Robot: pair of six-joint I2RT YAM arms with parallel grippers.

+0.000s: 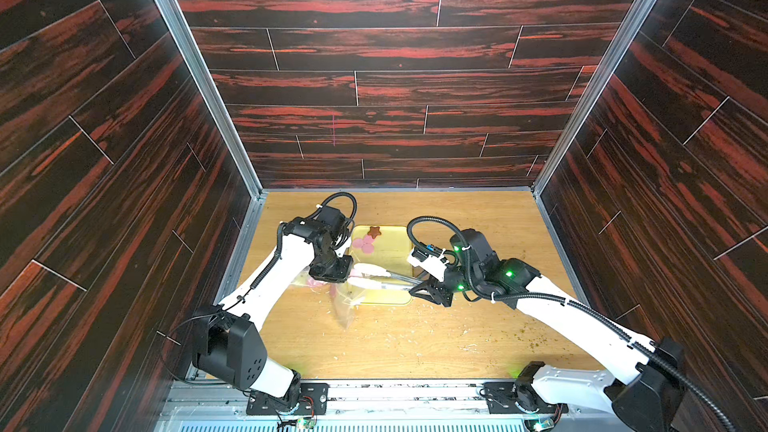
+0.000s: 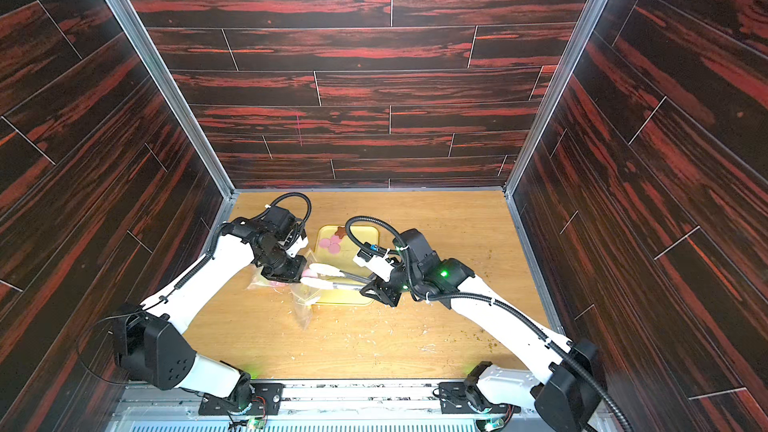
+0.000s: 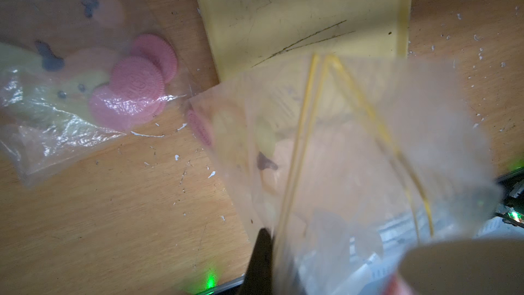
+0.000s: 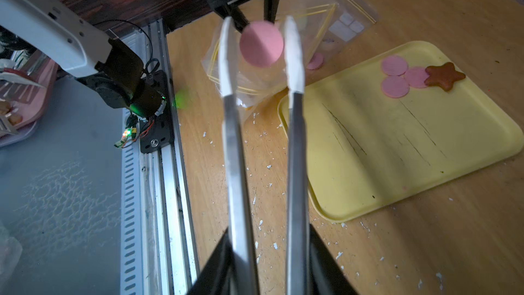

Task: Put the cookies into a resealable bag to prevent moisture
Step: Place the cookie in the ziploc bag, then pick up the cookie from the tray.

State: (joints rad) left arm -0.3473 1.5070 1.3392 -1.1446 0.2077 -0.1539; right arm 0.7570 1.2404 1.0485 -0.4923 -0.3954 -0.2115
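My left gripper [image 3: 269, 239] [image 1: 332, 274] is shut on the rim of a clear resealable bag [image 3: 354, 137] [image 4: 255, 80] and holds its mouth up and open. The bag hangs down to the table [image 1: 347, 305]. My right gripper [image 4: 269, 239] [image 1: 432, 290] is partly open around long metal tongs [image 4: 295, 137] with white tips. A pink cookie [image 4: 261, 43] sits between those tips over the bag mouth, with a thin gap on one side. Three pink cookies [image 4: 394, 65] [image 1: 363, 244] and a brown star cookie [image 4: 443, 76] [image 1: 375, 231] lie on the yellow tray [image 4: 397, 166].
A second clear bag [image 3: 56, 114] with a yellow animal print lies on the table beside the left gripper and holds several pink cookies [image 3: 133, 80]. White crumbs [image 4: 269, 167] dot the wooden table. A metal rail [image 4: 158, 194] runs along the front edge. Dark walls close in three sides.
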